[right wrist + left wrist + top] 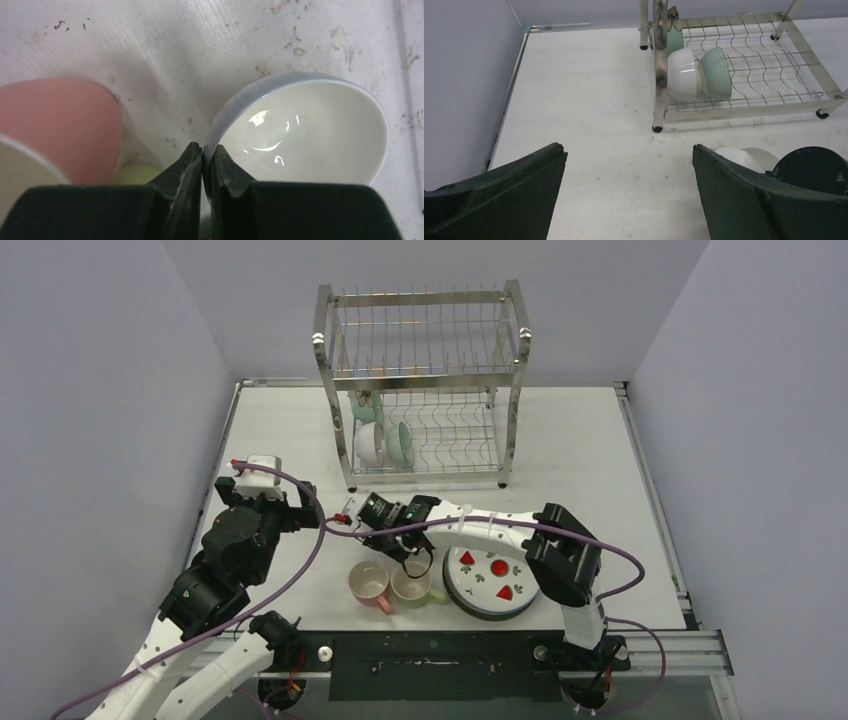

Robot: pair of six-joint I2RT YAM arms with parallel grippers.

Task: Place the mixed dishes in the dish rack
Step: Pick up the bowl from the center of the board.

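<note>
Beside pink mug, right gripper pinches rim of white bowl

Rack stood far back, mid-table, with two bowls in its lower tier, left end. Up front sat the mug, a second mug just right of it, and the plate rightmost.

table — white | on it: dish rack, pink mug, green mug, strawberry plate
</note>
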